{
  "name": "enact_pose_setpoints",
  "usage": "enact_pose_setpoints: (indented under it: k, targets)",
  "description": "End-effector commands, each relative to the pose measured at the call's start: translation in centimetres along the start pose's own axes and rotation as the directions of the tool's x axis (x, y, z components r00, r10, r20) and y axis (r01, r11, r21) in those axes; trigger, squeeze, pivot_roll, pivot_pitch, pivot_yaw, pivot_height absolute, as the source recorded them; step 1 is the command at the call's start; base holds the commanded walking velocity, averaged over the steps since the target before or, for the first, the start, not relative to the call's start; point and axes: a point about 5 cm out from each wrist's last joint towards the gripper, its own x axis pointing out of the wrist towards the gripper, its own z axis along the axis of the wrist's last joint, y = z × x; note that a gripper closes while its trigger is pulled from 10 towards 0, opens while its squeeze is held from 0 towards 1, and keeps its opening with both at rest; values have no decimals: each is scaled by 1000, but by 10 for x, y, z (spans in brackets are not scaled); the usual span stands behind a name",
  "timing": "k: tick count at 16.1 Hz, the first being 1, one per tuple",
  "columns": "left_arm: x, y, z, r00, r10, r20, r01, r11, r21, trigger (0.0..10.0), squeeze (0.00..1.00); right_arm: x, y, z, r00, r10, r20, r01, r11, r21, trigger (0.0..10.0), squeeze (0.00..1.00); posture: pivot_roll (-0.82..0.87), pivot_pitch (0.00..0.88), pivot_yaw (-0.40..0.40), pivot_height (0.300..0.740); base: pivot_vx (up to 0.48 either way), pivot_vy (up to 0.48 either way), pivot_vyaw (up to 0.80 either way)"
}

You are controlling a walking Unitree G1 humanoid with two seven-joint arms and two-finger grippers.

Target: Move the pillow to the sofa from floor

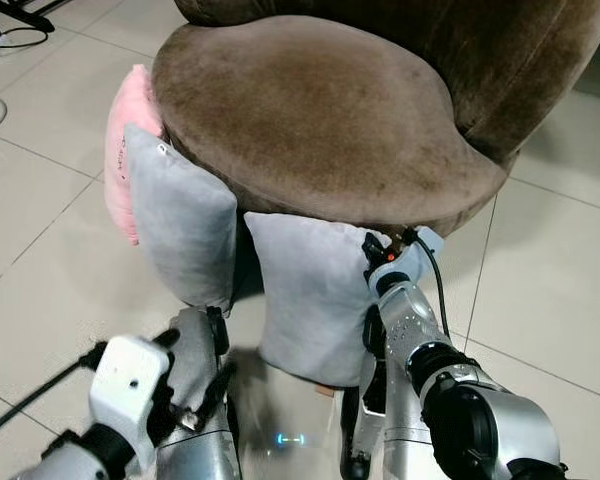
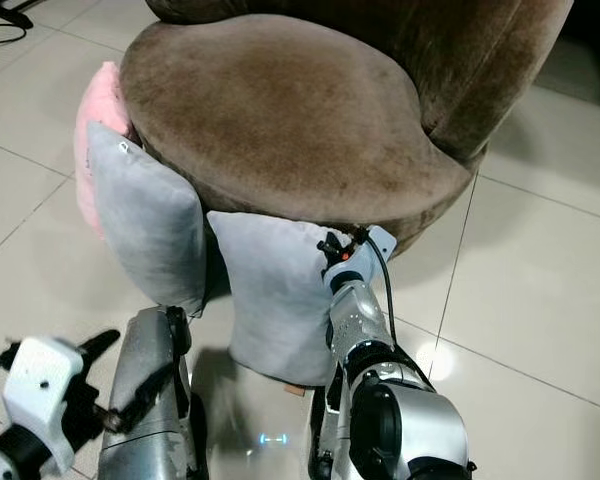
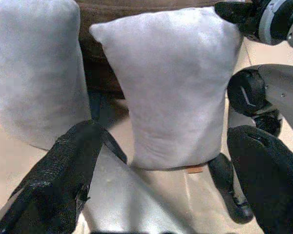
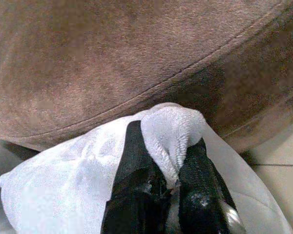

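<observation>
Right now my right claw (image 4: pixel 173 187) has its two black fingers pinched shut on the upper corner of the grey pillow (image 1: pixel 315 295), a fold of cloth bunched between them. That pillow stands upright on the tiled floor (image 1: pixel 550 290), long axis vertical, narrower bottom edge down on the tiles, its top leaning against the front of the brown sofa (image 1: pixel 310 110) just under the seat cushion. A second grey pillow (image 1: pixel 180 225) stands just beside it on my left, also upright against the sofa, with a pink pillow (image 1: pixel 125 150) behind it. My left claw (image 3: pixel 166 195) hangs low before the pillows, fingers spread wide apart and holding nothing.
</observation>
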Motion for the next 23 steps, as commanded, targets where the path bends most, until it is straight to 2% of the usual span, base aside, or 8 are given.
enact_pose_setpoints:
  k: [1,3,5,14,17,21,22,23]
  targets:
    - [0,-3,-1,1000,5,2,-5,1000,3,10000,0,-3,-3,-8,1000,-2,-22,2,999,-38,0,0,281,168,-56,458,0,0,0]
    - [4,-5,-3,1000,6,8,-6,1000,-3,10000,0,-3,-2,-9,999,17,-41,-19,998,-54,6235,0,276,166,-64,458,0,0,0]
    - [6,-6,-5,1000,9,17,-9,1000,-7,10000,0,-3,0,-8,998,40,-40,-44,995,-93,10000,0,267,150,-70,458,0,0,0]
    - [14,-13,-11,999,29,36,-28,999,-27,10000,0,-31,9,-15,950,309,47,-305,950,-67,10000,0,221,108,-72,522,0,0,0]
    - [11,-11,-15,998,56,31,-55,998,-26,10000,0,-56,31,7,908,402,122,-394,915,-82,10000,0,186,82,-51,547,0,0,0]
    - [15,-11,-15,997,54,58,-53,998,-20,10000,0,-91,70,68,850,453,268,-441,891,-107,10000,0,140,16,-38,587,0,0,0]
    - [24,-8,-12,995,61,85,-59,998,-17,10000,0,-90,75,81,839,456,298,-437,890,-132,0,0,126,0,-33,597,0,0,0]
    - [32,-4,-8,991,75,113,-74,997,-13,10000,0,-89,78,92,830,456,321,-426,890,-163,0,0,114,0,-27,607,0,0,0]
